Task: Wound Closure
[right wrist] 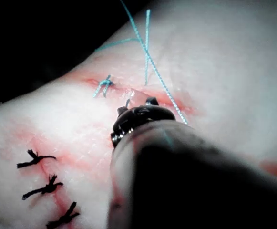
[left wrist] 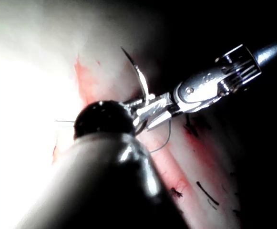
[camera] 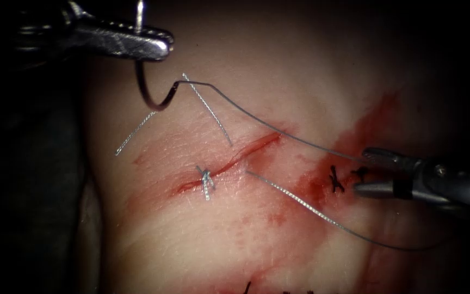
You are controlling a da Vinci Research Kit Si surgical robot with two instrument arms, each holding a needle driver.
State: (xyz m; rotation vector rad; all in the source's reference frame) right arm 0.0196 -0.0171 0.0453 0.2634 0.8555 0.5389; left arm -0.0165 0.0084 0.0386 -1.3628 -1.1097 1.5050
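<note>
The left hand [camera: 137, 46] grips the needle [camera: 149, 97] near mid-curve, clear above the tissue [camera: 202, 239] left of the cut [camera: 235, 159] (one knot [camera: 206, 179] across it), while the right hand [camera: 373, 173], parted, straddles the thread [camera: 300, 140].

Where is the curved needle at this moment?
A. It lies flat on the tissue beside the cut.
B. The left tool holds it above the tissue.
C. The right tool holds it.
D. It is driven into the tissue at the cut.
B: the left tool grips the needle on its curve, clear of the tissue.
</note>
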